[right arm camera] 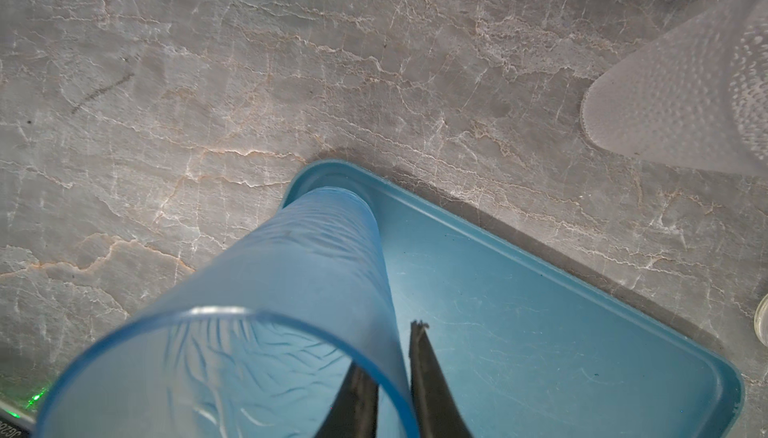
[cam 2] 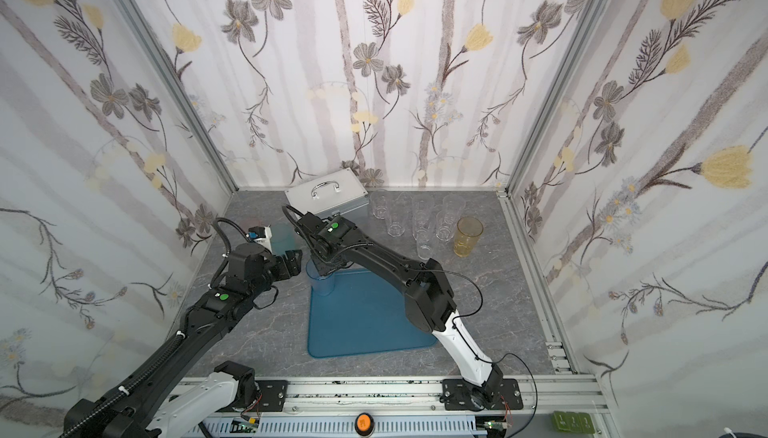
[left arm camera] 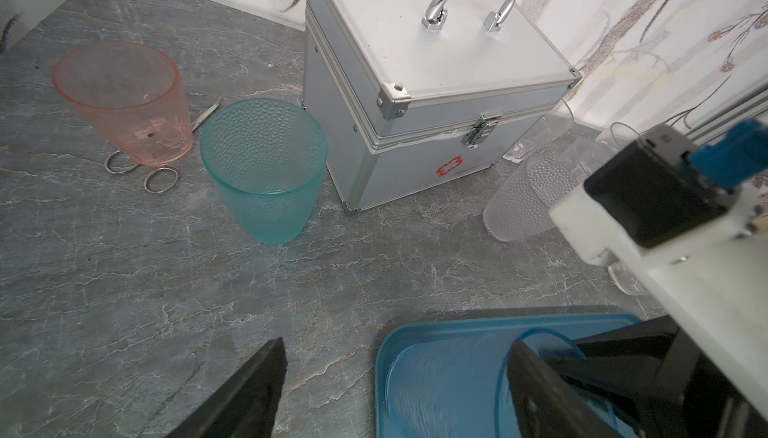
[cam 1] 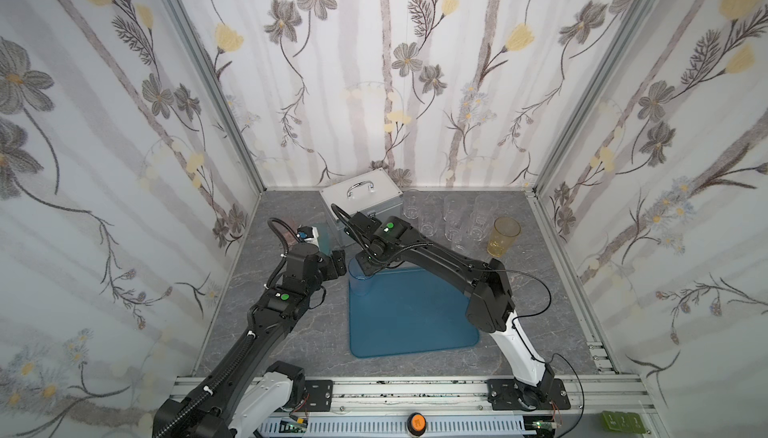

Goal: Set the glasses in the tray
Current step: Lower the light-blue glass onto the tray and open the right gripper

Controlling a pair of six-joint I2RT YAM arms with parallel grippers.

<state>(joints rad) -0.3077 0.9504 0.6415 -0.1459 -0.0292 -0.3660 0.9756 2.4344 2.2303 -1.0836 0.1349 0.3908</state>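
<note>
Tray [cam 1: 415, 319] of teal-blue plastic lies flat at the middle of the desk [cam 1: 540, 290]. One blue glass [right arm camera: 316, 257] stands upright inside it, in the corner at 11 o'clock, its base close against the rim. The right claw [right arm camera: 388, 348] reaches over that glass from above, one finger inside the mouth and one outside, the wall between them; the jaws stand only narrowly apart, and whether they press on the wall I cannot tell. The left claw [left arm camera: 397, 344] hovers at 10 o'clock of the blue glass, jaws spread wide and empty. At 12 o'clock of the tray sits a silver case [cam 1: 361, 197], closed, handle up. The clear glasses [cam 1: 453, 211] stand grouped on the desk at 1 o'clock, the yellow glass [cam 1: 503, 237] just beside them at 2 o'clock. The left wrist view shows a teal glass [left arm camera: 262, 170] just beside the case, a pink glass [left arm camera: 124, 103] near it and scissors [left arm camera: 160, 180] lying at the pink glass's foot, all on the desk
</note>
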